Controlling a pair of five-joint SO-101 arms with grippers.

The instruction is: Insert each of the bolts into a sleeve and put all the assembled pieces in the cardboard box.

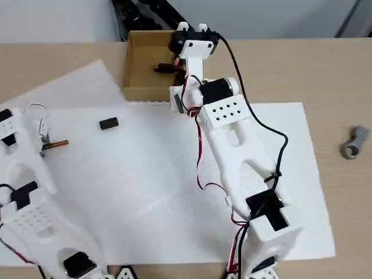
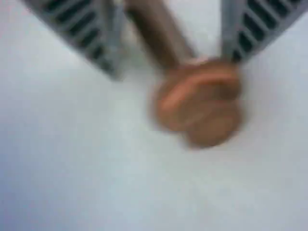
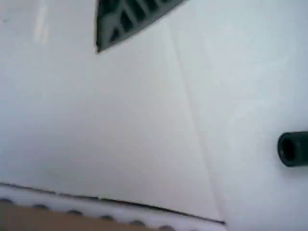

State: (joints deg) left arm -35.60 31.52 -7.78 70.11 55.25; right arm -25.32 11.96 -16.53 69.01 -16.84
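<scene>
The left gripper (image 1: pixel 45 139) stood open at a copper bolt (image 1: pixel 57 143), low over the left side of the white foam sheet (image 1: pixel 145 180). A black sleeve (image 1: pixel 108 123) lay loose on the sheet nearby. The right gripper (image 1: pixel 179 102) hung just beside the cardboard box (image 1: pixel 132 58), its grip impossible to judge; assembled pieces (image 1: pixel 165 68) lay inside.

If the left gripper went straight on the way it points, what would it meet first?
The bolt, directly ahead of the left gripper on the sheet; depth is unclear, they may already touch.
</scene>
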